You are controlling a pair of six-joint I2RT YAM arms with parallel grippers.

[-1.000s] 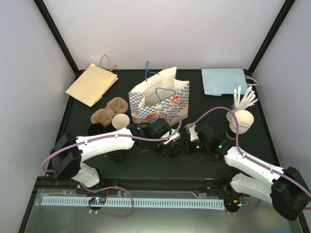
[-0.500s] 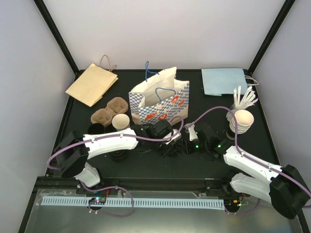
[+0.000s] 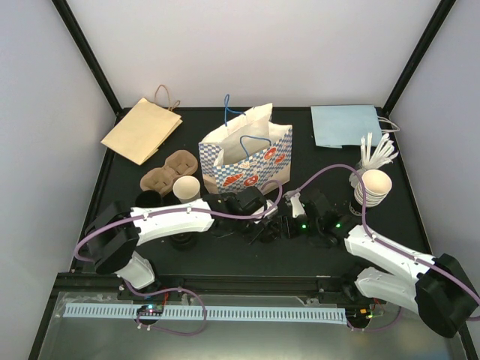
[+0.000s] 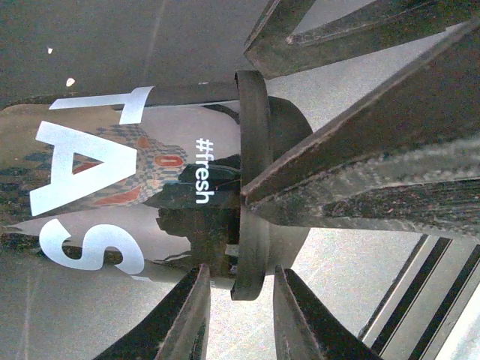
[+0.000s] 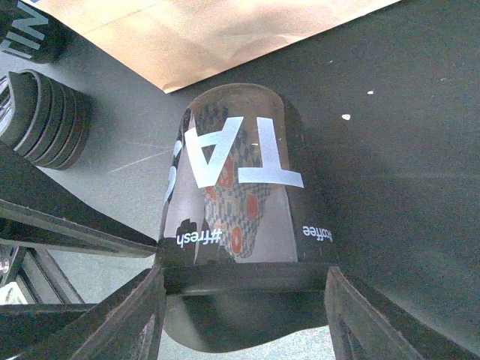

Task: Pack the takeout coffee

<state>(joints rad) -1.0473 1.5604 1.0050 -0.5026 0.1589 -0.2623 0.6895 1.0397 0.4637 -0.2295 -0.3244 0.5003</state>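
The checkered bag stands upright with its top open, and it is the reference for every place below. Just in front of it, toward the arm bases, the 2 arms meet over 1 glossy black coffee cup printed with large white letters and "#fresh".

The right gripper is clamped on the cup's lidded end. It has 1 finger on each side of the black lid, and the cup's base points away from its wrist. The left gripper reaches in from the bag's front-left. Its jaws stand narrowly apart and straddle the lid's rim. Even the close left wrist view does not show whether the pads actually press on that rim, so I cannot tell if it grips.

- **Front-left of the bag:** a stack of black lids sits beside the left arm.
- **Left of the bag:** a brown pulp cup carrier lies here, with an open paper cup and a second black cup near it.
- **Behind and left of the bag:** a brown paper bag lies flat.
- **Behind and right of the bag:** a blue bag lies flat.
- **Well to the right of the bag:** a stack of cups stands with white utensils just behind it.
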